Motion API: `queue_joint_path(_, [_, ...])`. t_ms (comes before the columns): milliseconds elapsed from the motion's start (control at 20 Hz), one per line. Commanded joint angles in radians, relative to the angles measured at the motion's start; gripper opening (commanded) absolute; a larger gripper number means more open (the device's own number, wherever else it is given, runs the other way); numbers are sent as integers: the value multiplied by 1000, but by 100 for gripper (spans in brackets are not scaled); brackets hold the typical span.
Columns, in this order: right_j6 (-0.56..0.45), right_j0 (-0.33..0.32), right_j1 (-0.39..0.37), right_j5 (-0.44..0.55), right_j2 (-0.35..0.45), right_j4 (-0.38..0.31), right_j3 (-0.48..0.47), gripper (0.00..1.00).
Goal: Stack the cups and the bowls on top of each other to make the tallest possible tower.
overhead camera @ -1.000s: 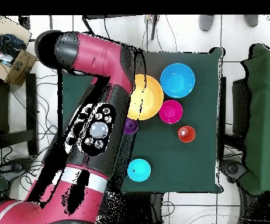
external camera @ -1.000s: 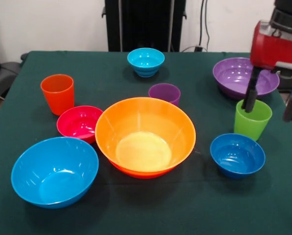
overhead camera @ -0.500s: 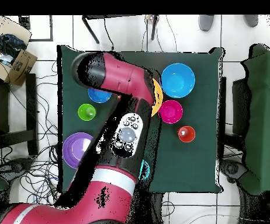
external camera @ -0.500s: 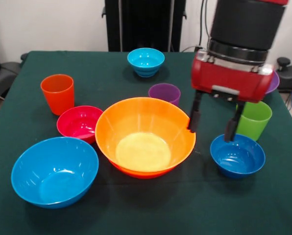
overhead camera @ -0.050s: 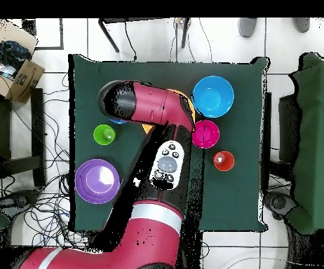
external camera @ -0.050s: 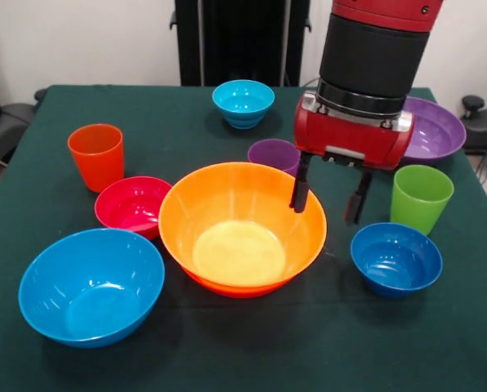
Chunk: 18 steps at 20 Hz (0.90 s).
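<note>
My fingers [external camera @ -0.050s: 301,189] hang spread and empty, straddling the right rim of the yellow-orange bowl [external camera @ -0.050s: 242,227] at table centre; the purple cup [external camera @ -0.050s: 274,155] stands just behind, the green cup [external camera @ -0.050s: 421,198] alongside.

My gripper [external camera @ -0.050s: 328,201] has black fingers under a red body and black wrist. Directly below one finger sits the yellow-orange bowl [external camera @ -0.050s: 242,224], paler yellow inside the bottom, with an orange-red rim peeking beneath. Behind my gripper is the purple cup [external camera @ -0.050s: 274,154]; beside it, the lime green cup [external camera @ -0.050s: 421,198], the dark blue bowl [external camera @ -0.050s: 395,258] and the purple bowl [external camera @ -0.050s: 435,131]. Farther off lie the magenta bowl [external camera @ -0.050s: 132,204], orange cup [external camera @ -0.050s: 96,156], sky-blue bowl [external camera @ -0.050s: 91,286] and cyan bowl [external camera @ -0.050s: 243,102]. The tablecloth [external camera @ -0.050s: 178,131] is dark green.
</note>
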Motion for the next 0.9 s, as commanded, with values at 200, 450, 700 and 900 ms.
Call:
queue_joint_path(200, [-190,-64,-80,-110,281,-207,224,100])
queue_joint_path(450, [-167,-110,-99,-144,350,-266,278,100])
queue_joint_path(700, [-138,-144,-106,-156,404,-316,305,100])
queue_joint_path(900, [-100,-140,-121,-135,405,-342,319,100])
